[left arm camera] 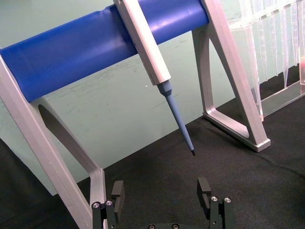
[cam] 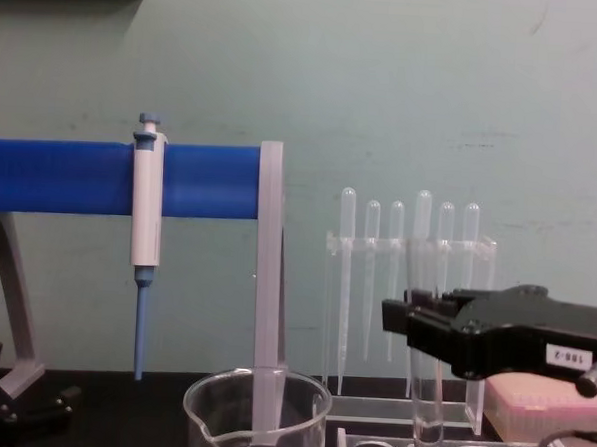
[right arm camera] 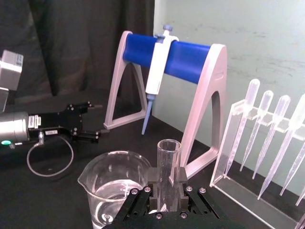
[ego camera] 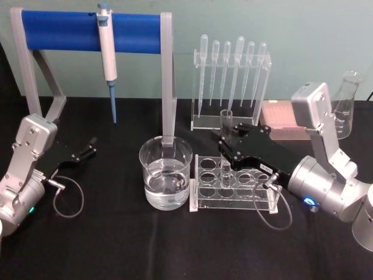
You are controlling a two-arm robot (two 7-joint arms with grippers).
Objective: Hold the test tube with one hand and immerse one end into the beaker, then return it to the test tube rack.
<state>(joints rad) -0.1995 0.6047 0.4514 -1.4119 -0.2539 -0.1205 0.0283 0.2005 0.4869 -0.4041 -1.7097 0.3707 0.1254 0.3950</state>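
Test tube (ego camera: 225,146) upright, clamped between the fingers of the right gripper (ego camera: 224,144), lower end just above a hole of the clear tube rack (ego camera: 233,189). Beaker (ego camera: 165,172) of water just beyond the gripper's fingertips, beside the rack. Left gripper (ego camera: 88,147) idle well apart, fingers spread, near the pipettor (ego camera: 107,55) stand.

Right arm reaches in from right, silver wrist with blue lit ring low over tabletop (ego camera: 116,251). Right end effector (ego camera: 225,145) black, extended toward centre — fingers clamped on upright tube (ego camera: 225,149), gripping below its rim. Left arm parked at left edge, wrist bent, cable looped beside it. Left end effector (ego camera: 88,148) points inward just above tabletop — fingers (left arm camera: 117,193) spread apart, nothing between them.
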